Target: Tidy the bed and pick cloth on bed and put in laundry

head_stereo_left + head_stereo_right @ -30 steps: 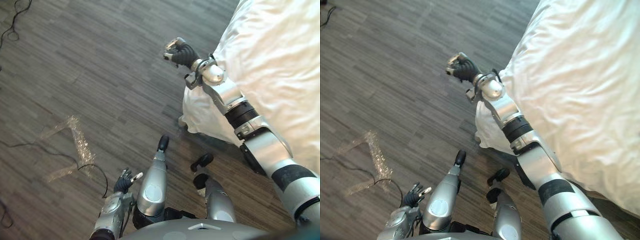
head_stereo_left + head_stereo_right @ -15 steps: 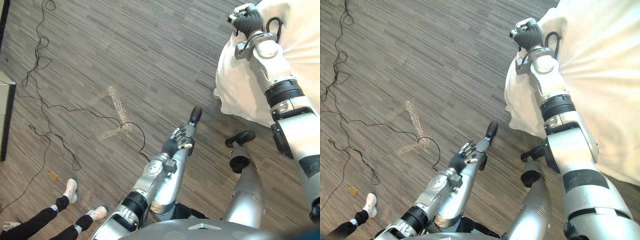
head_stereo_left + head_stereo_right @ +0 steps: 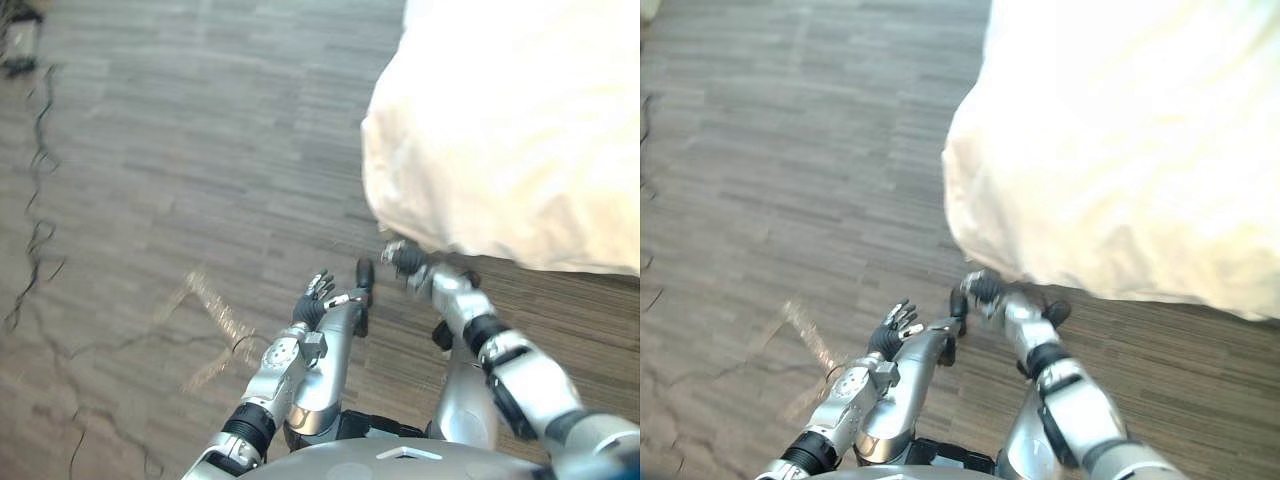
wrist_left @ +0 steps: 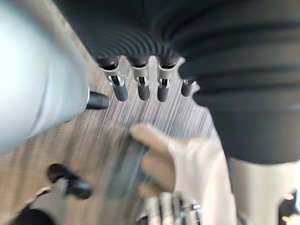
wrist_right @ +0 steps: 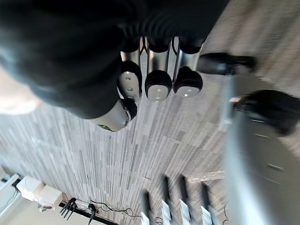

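Fingers of right hand (image 3: 404,261) curled, empty, now dropped below white bedding (image 3: 500,130); left hand (image 3: 316,298) fingers spread.

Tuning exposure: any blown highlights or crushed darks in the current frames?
Left eye view and right eye view: white bedding is blown out, folds barely readable; floor evenly lit, no hard glare. Right wrist view: right hand backlit, its cover near black against the brighter floor.

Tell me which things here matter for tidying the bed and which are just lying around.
Job: white bed cover; left robot hand, open; right robot hand, fisted, empty.
Lying about: clear tape strips and loose cables on the wood floor.
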`<state>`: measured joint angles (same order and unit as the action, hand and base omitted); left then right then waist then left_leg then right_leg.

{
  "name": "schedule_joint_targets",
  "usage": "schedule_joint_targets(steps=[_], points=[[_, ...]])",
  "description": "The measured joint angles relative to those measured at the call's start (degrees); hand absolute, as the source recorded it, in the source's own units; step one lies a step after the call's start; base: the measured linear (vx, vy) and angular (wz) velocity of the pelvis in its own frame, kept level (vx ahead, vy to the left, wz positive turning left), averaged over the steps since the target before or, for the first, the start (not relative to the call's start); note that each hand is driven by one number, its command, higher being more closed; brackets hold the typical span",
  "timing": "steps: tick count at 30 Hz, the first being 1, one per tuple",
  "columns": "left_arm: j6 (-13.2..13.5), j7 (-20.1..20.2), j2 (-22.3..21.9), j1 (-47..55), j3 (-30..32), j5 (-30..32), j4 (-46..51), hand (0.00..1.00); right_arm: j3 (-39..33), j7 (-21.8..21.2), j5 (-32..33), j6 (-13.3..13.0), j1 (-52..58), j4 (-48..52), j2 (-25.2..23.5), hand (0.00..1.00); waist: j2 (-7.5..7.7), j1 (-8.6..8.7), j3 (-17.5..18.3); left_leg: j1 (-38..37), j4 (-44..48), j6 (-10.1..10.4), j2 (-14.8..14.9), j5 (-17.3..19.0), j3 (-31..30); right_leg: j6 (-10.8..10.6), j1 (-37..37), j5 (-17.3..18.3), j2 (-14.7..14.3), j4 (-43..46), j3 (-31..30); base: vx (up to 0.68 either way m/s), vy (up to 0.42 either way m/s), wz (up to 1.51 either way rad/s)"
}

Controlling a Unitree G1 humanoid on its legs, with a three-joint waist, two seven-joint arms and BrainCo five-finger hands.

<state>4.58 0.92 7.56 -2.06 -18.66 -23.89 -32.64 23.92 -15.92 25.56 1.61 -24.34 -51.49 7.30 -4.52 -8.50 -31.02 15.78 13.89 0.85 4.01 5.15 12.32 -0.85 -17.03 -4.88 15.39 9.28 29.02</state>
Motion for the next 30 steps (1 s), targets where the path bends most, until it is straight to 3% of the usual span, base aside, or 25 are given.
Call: schedule_joint_targets(steps=[2,6,7,12,15,17,19,21,24,26,30], points=[[-1.42,0.31,0.77,0.49,1.11,3.52,-0.55,0.0,3.74,-2.41,-0.07,-1.57,4.34,5.2,0.06,1.0,1.69,1.14,0.06,-3.81,-0.82,0.76,1.11,0.45,0.41,-0.67,3.26,0.45,-1.39,-0.46,-0.04,0.16,-0.07,-0.19],[-1.48,0.54,3.15,0.89,3.32,10.09,-4.95,0.0,10.59,-12.51,-1.0,-7.74,10.87,18.28,0.97,1.0,4.41,2.86,1.47,-11.25,-3.98,1.97,2.8,0.66,1.84,-2.54,8.39,0.91,-3.65,-1.18,-1.15,0.13,-0.067,-0.27],[-1.56,0.44,4.04,1.0,4.16,10.81,-7.66,0.0,12.93,-16.01,-0.76,-8.94,11.92,22.05,1.38,1.0,5.42,2.96,3.24,-12.63,-5.1,2.38,3.11,0.58,2.7,-2.63,9.42,0.85,-4.57,-2.37,-1.57,0.1,-0.037,-0.22],[-2.19,0.4,5.66,3.32,7.9,12.21,-16.95,0.0,22.45,-27.07,7.62,-9.56,15.19,36.06,2.76,1.0,8.46,2.86,13.46,-19.24,-9.76,3.76,4.14,0.58,4.49,-3.41,16.41,-1.06,-8.52,-10.59,-3.01,0.13,-0.028,-0.16],[-3.14,0.42,5.85,3.82,8.6,12.22,-20.08,0.0,24.06,-28.27,12.16,-9.85,14.72,42.74,2.07,1.0,8.91,3.03,16.84,-22.73,-11.25,4.15,4.08,0.83,5.81,-3.8,20.3,-2.61,-9.55,-14.64,-3.89,0.08,0.026,-0.25],[-3.85,0.36,5.68,4.0,9.57,12.21,-21.05,0.0,23.36,-25.43,12.44,-10.32,13.02,44.37,1.62,1.0,8.67,3.48,18.09,-23.26,-11.59,4.24,4.04,0.91,6.01,-3.99,20.56,-2.82,-9.62,-14.78,-4.52,0.0,0.036,-0.15],[-4.32,0.44,5.6,4.15,10.96,12.27,-22.72,0.0,19.29,-19.72,12.4,-10.65,10.7,44.35,0.44,1.0,8.4,4.12,18.74,-23.77,-11.69,4.24,3.84,0.92,5.96,-3.99,20.94,-2.88,-9.64,-14.78,-4.56,-0.02,0.032,0.01],[-3.79,0.66,5.61,5.92,13.05,12.97,-23.1,0.0,9.15,-13.39,12.5,-10.87,8.19,43.78,-1.05,1.0,7.52,4.25,18.69,-24.29,-11.68,4.24,3.72,0.92,5.95,-3.95,21.53,-2.92,-9.69,-14.79,-4.68,-0.04,0.028,-0.01],[-2.59,1.79,5.53,7.05,12.99,13.36,-23.31,0.0,-3.24,-7.93,12.62,-11.1,1.47,39.7,-1.26,1.0,6.09,4.31,17.93,-22.18,-10.46,4.13,3.77,0.91,5.86,-3.7,19.58,-3.0,-8.97,-13.69,-4.89,-0.08,0.038,0.0],[-1.3,3.2,5.13,5.94,12.25,12.4,-23.23,0.0,-10.83,-4.4,12.62,-11.32,-5.64,34.57,0.07,1.0,4.07,4.39,16.01,-18.6,-8.6,3.76,3.3,0.69,5.84,-3.35,14.71,-1.99,-7.72,-9.01,-5.38,-0.14,0.038,0.01],[1.52,5.44,2.69,0.83,8.59,6.77,-21.19,0.0,-22.32,0.81,12.64,-11.47,-18.21,25.43,10.27,1.0,-3.03,5.75,6.11,-12.0,-6.65,1.87,0.9,-0.73,4.53,-3.14,6.07,-0.93,-3.75,-2.22,-6.13,-0.2,0.039,0.13]])
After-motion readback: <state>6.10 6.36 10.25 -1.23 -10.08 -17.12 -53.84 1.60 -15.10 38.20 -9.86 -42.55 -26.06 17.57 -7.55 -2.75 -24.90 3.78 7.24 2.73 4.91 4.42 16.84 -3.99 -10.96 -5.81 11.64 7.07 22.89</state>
